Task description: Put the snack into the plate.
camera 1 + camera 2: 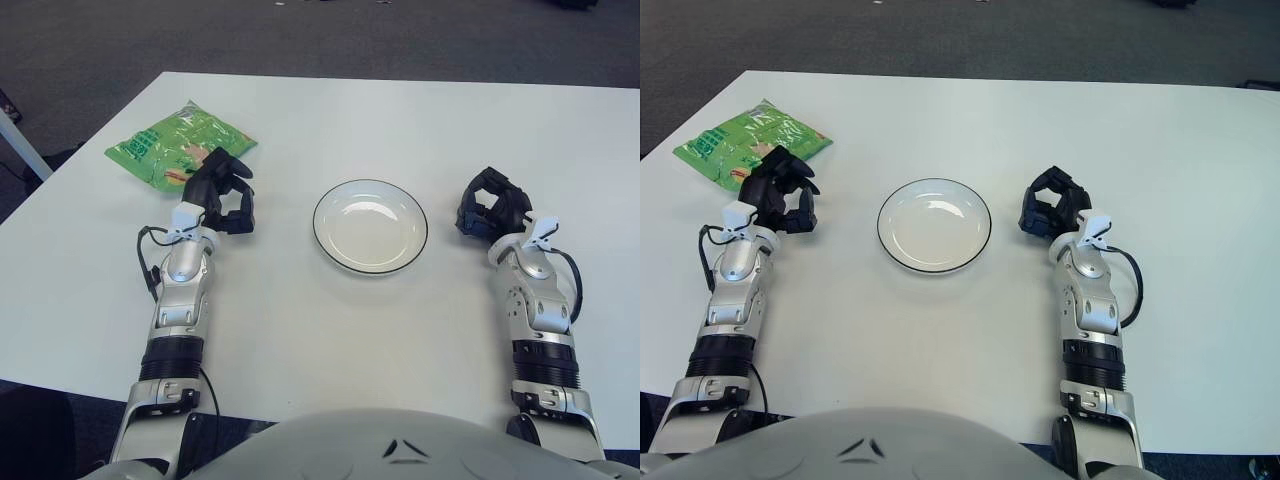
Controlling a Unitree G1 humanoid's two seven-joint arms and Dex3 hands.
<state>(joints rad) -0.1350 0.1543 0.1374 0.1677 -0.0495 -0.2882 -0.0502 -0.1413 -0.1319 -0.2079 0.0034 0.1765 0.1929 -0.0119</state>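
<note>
- White desk [330, 330], dark carpet behind it.
- Green snack bag [165, 143] is lying at my far left, on the desk.
- Empty plate [370, 226] is sitting at centre.
- Left robot hand [222, 192] is hovering at the bag's near edge, fingers curled, grasping nothing.
- Right robot hand [490, 207] is showing right of the plate, clenched, idle.

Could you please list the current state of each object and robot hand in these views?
Snack bag: sealed, lying flat at the table's far left, not grasped.
Plate: upright, empty, mid-table.
Left robot hand: at the bag's near edge, fingers curled, holding nothing.
Right robot hand: right of the plate, curled, holding nothing.
</note>
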